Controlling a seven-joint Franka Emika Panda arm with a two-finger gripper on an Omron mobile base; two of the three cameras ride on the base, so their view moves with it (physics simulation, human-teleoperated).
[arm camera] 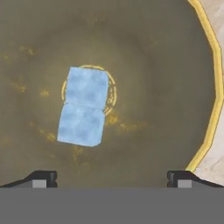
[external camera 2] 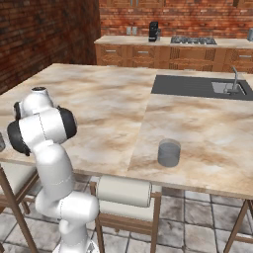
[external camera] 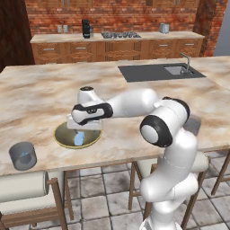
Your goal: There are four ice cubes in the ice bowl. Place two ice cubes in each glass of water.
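Two ice cubes [arm camera: 83, 106] lie nearest the hand camera, touching each other side to side at the middle of the ice bowl [arm camera: 210, 65], on its olive-yellow floor. Both dark fingertips [arm camera: 41, 178] stand wide apart at the bottom of that view, one on each side of the cubes, with nothing between them: the gripper [arm camera: 111, 179] is released and holds nothing.

From the left base camera, a grey-blue glass [external camera: 23, 156] stands close to the near edge of the marble counter [external camera: 40, 94], to the left of the bowl and apart from it. Just beyond, the bowl [external camera: 63, 137] sits on the counter with pale blue ice [external camera: 79, 138] visible inside, and the robot's hand hangs directly over it, the white arm [external camera: 134, 102] reaching in from the right. Whether any cubes are in this glass I cannot tell.

From the right base camera, a second glass [external camera 2: 169, 152] stands near the counter's front edge, well to the right of the arm, above a stool [external camera 2: 123, 191] tucked under the counter.

Farther back, a dark sink [external camera: 159, 72] with a tap is set into the counter. Against the brick wall, wooden cabinets [external camera: 117, 49] carry a stovetop [external camera: 120, 34] and a black coffee machine [external camera: 86, 28].
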